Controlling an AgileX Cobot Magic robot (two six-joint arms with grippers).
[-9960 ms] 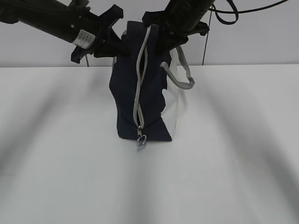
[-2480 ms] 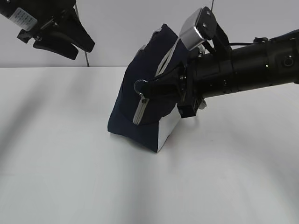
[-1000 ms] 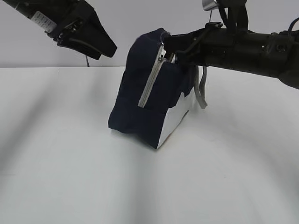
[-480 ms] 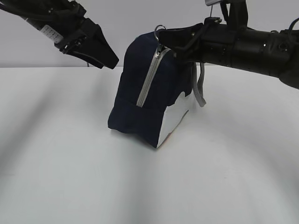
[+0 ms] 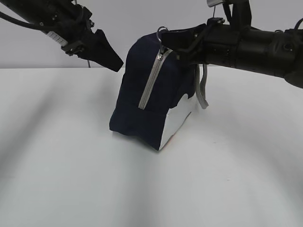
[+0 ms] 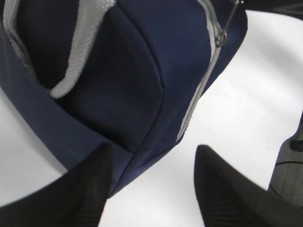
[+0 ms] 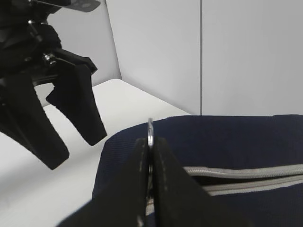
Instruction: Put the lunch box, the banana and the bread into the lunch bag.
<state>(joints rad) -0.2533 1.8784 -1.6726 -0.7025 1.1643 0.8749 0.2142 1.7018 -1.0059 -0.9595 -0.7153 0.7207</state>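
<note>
The white bench (image 5: 71, 179) is seen to carry only the navy lunch bag (image 5: 142, 109), tilted at its middle and zipped shut down its near face, though a short gap is left along the top; lunch box, banana and bread are not visible, so packing is judged done or nearly so. The zipper ring pull (image 7: 150, 132) is pinched in the closed right claw (image 7: 150, 151). The left claw (image 6: 149, 189), spread wide and empty, is held just beside the bag's upper corner.

From my console this reads as a lab test bench: a bare white table (image 5: 71, 179) set against a plain pale wall (image 5: 142, 19) of flat panels with a thin vertical seam, a cable (image 5: 88, 63) hanging behind, and no household furnishings.
</note>
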